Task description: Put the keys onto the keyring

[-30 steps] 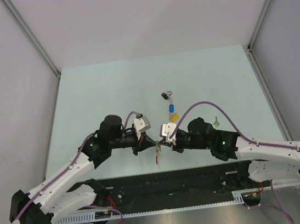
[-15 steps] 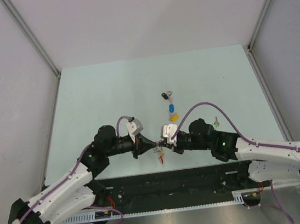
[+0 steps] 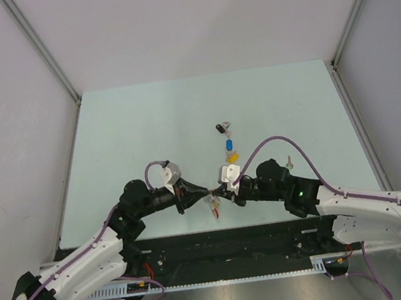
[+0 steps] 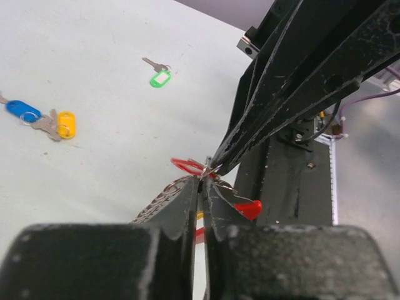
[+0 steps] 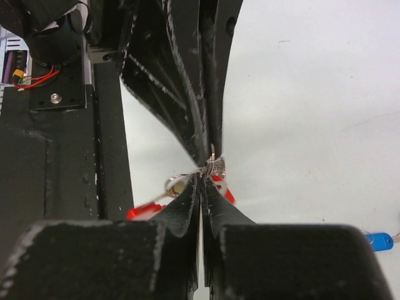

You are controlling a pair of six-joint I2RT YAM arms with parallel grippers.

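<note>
With the keyring [image 4: 187, 166] hung over the near edge of the table [image 3: 124, 130] between the left claw [image 4: 203, 187] and right claw [image 5: 203, 181], both pinched almost shut on its metal, the tips should be held aligned and pulled gently.

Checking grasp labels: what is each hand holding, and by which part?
Left hand and right hand meet tip to tip, both pinching the keyring by its thin silvery loop. What else sits between the tips cannot be told.
</note>
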